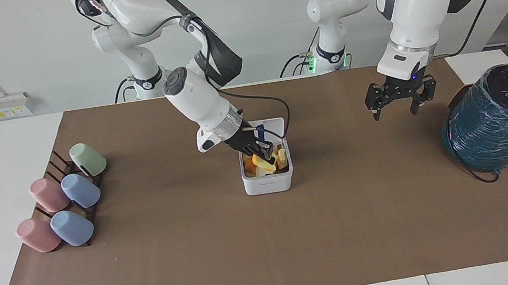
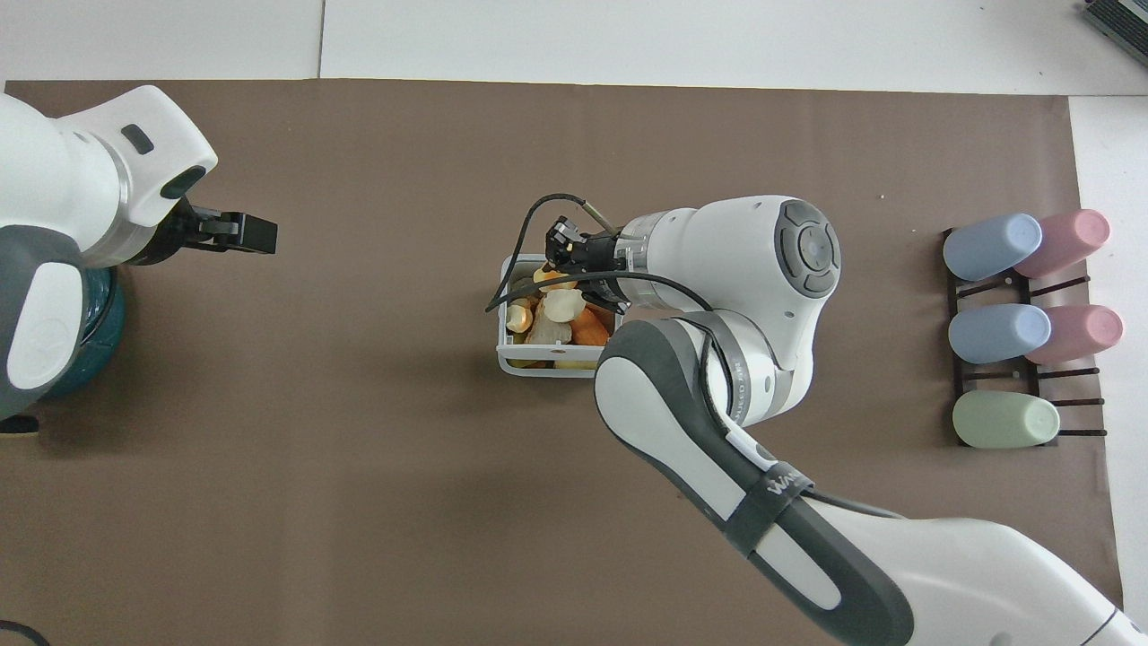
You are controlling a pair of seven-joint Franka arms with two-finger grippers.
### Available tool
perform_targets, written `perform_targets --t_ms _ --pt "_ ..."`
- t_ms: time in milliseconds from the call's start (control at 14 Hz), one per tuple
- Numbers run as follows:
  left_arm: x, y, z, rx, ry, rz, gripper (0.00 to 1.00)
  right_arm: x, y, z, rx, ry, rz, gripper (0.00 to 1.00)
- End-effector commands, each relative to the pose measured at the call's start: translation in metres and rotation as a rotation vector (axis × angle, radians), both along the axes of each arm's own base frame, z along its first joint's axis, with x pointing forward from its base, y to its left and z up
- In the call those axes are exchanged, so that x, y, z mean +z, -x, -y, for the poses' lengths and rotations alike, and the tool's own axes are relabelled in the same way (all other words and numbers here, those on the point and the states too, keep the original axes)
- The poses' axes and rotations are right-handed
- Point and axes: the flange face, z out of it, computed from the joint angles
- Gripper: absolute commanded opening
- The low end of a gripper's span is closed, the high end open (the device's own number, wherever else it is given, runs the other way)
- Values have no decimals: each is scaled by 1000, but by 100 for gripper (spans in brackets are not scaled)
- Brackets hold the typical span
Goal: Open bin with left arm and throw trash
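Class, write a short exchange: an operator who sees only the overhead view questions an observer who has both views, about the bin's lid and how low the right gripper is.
Operator: From above, the right arm hides part of the bin. Is the lid up?
Observer: Yes. The lid stands upright at the bin's edge nearer the robots, with its blue strip showing.
Operator: How low is the right gripper?
Observer: It is down at the bin's opening, with a yellow-orange wedge at its tip.
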Motion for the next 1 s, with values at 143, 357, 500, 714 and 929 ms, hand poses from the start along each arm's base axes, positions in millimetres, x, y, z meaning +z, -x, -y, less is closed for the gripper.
perform_targets --t_ms 143,357,500,714,929 --pt "34 1 -32 -41 -7 -49 100 -8 21 -11 1 -5 -16 52" --pt "47 0 -56 -41 28 -68 100 -8 22 -11 0 -4 -18 100" --pt "54 4 -62 -49 49 -69 100 -7 20 -10 -3 -6 -14 100" --pt "54 22 -67 -40 47 -87 100 -2 17 -7 -8 -10 -7 100" --pt "52 29 -74 -30 44 -127 100 21 15 2 -1 -2 27 100"
